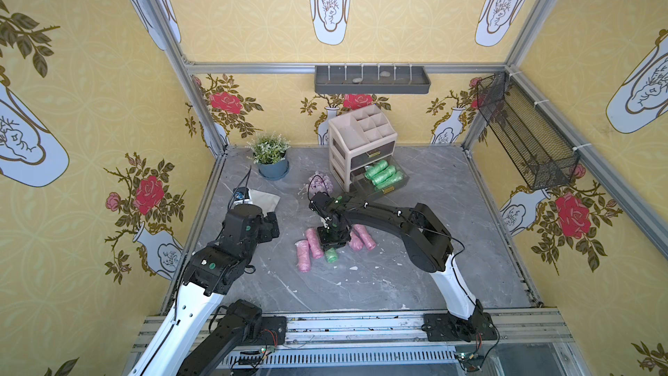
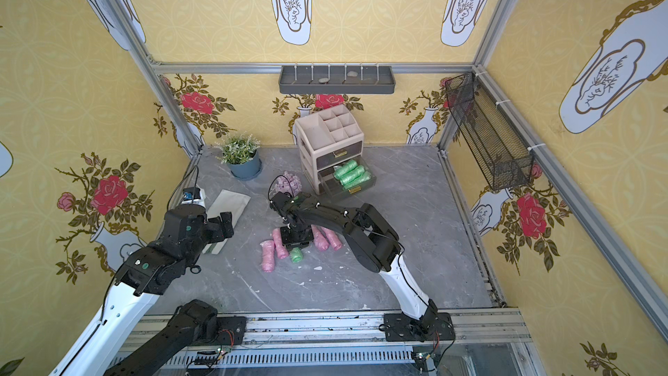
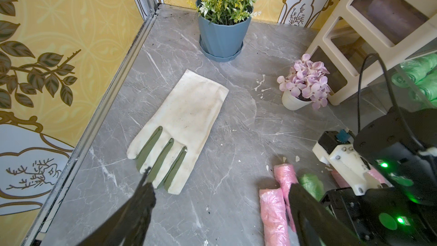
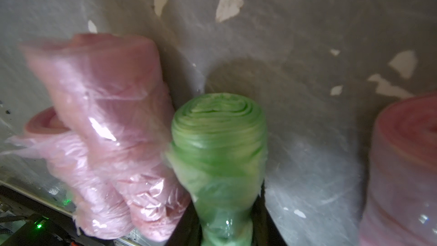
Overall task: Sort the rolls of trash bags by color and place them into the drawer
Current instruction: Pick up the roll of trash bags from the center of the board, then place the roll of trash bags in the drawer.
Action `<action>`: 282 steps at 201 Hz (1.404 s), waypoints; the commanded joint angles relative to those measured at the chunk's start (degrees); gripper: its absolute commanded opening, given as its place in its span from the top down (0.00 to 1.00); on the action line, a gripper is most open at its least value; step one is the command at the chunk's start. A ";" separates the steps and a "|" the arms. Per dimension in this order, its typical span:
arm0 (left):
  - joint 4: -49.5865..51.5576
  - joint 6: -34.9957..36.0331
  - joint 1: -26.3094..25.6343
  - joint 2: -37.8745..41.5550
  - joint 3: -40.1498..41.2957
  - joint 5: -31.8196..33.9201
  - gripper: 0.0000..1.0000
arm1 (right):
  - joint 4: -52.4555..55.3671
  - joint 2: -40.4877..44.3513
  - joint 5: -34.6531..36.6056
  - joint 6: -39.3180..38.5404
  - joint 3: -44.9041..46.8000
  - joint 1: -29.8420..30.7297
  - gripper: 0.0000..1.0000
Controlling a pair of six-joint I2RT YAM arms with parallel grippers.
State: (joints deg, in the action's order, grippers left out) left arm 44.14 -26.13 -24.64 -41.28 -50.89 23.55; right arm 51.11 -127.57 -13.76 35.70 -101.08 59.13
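A green roll (image 4: 217, 143) lies on the grey table among several pink rolls (image 1: 313, 243). My right gripper (image 4: 224, 221) points down and is shut on the green roll, which is squeezed narrow between its jaws. In both top views the wrist hides most of this roll and only its near end (image 1: 331, 255) (image 2: 296, 255) sticks out. The drawer (image 1: 388, 189) of the beige organizer stands pulled out with several green rolls (image 1: 383, 173) inside. My left gripper (image 3: 220, 181) hangs open and empty over the table's left side, beside the pink rolls (image 3: 272, 211).
A white-and-green glove (image 3: 179, 124) lies flat at the left. A blue potted plant (image 1: 271, 160) stands at the back. A lilac flower bunch in a white pot (image 1: 320, 182) sits next to the organizer (image 1: 361, 132). A purple shape (image 3: 390, 13) shows behind an upper drawer front.
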 commanded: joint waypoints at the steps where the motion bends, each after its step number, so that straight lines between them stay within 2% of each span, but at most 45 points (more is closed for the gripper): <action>1: -0.71 -0.15 0.12 0.00 0.36 -0.04 0.11 | 1.82 0.50 1.65 -0.90 -0.91 -0.07 0.77; 50: -0.72 -0.12 0.12 0.05 0.36 0.12 0.11 | 3.60 4.13 4.13 -2.19 -2.02 -0.07 0.83; 104: -0.58 -0.15 0.12 -0.21 0.36 0.79 0.11 | 4.56 15.32 7.27 -6.50 -3.05 0.46 0.84; 134: -0.63 -0.15 0.12 -0.08 0.43 1.14 0.11 | 7.80 20.07 10.19 -8.28 -5.60 -1.24 0.84; 171: -0.71 -0.06 0.12 -0.45 0.36 0.76 0.11 | 10.37 24.97 14.23 -10.40 -8.67 -5.19 0.83; 210: -0.72 -0.06 0.12 -0.56 0.35 0.56 0.11 | 8.63 29.14 18.02 -13.25 -9.94 -11.36 0.83; 282: -0.70 0.03 0.12 -1.11 0.36 0.13 0.11 | 6.18 26.93 17.29 -17.19 -11.72 -20.19 0.82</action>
State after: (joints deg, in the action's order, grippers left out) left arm 44.14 -26.13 -24.60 -42.39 -50.83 23.92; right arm 59.55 -99.33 3.51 20.58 -112.62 40.49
